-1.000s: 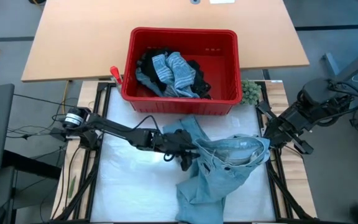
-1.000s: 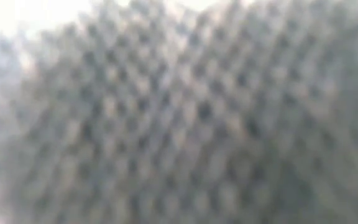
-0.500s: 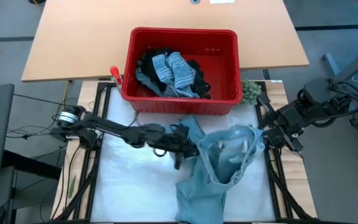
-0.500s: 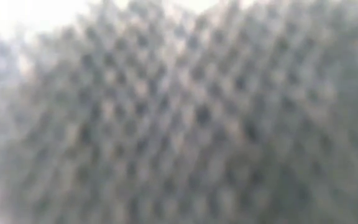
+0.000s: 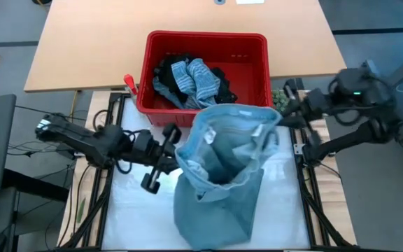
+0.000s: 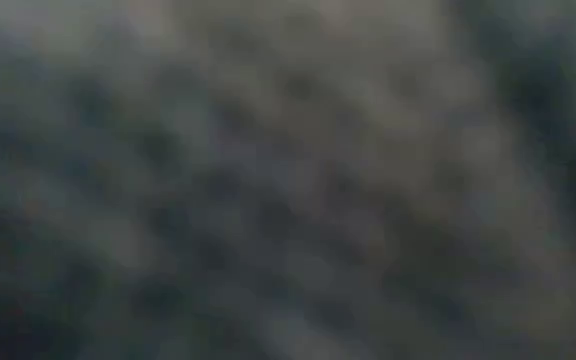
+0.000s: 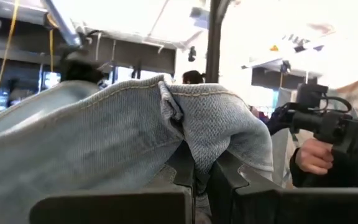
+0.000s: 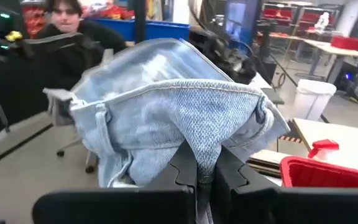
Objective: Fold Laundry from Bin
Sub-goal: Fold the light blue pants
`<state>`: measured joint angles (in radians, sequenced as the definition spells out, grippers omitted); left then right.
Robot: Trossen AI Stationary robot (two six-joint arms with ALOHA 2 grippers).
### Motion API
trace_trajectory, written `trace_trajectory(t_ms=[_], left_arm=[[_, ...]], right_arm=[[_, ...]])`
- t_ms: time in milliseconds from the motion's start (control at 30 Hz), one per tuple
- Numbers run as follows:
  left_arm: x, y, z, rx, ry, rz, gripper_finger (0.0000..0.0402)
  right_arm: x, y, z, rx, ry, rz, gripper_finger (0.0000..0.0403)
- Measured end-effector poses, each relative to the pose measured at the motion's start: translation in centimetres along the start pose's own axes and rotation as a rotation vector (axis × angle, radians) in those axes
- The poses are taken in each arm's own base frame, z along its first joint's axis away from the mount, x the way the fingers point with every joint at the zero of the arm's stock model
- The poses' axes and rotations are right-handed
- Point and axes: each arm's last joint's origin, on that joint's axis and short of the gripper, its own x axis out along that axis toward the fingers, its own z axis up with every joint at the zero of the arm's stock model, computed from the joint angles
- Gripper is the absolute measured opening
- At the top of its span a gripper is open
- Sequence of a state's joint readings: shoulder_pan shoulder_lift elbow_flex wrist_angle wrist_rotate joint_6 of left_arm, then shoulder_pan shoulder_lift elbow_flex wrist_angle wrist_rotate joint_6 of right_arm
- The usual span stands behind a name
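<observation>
Jeans (image 5: 219,168) hang between both grippers, left gripper (image 5: 175,150) and right gripper (image 5: 280,115) each clenched on waistband; thin pinch might slip, dropping denim onto white mat.

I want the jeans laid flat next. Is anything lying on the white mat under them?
Nothing visible. The jeans hang between the left gripper and right gripper, over the white mat, whose visible part is bare; the red bin stands behind.

Low view wholly blurred, nothing discernible.
</observation>
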<state>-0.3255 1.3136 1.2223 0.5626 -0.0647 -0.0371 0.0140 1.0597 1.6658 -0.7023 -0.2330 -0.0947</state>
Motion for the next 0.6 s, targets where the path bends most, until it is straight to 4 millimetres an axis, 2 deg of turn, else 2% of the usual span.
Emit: trace_trajectory(t_ms=[167, 267, 433, 533, 600], left_arm=[[0.6, -1.8, 2.0, 0.064, 0.054, -0.087, 0.0000], [0.4, -2.8, 4.0, 0.084, 0.155, -0.094, 0.0000], [-1.0, -2.8, 8.2, 0.064, 0.342, 0.139, 0.0000], [-2.0, -1.7, 11.9, 0.056, 0.352, 0.266, 0.0000], [-2.7, -0.8, 14.2, 0.062, 0.349, 0.310, 0.0000]], right_arm=[[2.1, -2.2, -1.6, 0.063, -0.038, -0.076, 0.0037], [1.7, -3.0, -1.4, 0.037, -0.078, -0.129, 0.0037], [0.5, -4.2, -0.1, -0.024, -0.209, -0.232, 0.0037], [0.4, -5.3, 1.5, -0.087, -0.379, -0.327, 0.0037], [0.8, -6.2, 1.8, -0.106, -0.435, -0.372, 0.0037]])
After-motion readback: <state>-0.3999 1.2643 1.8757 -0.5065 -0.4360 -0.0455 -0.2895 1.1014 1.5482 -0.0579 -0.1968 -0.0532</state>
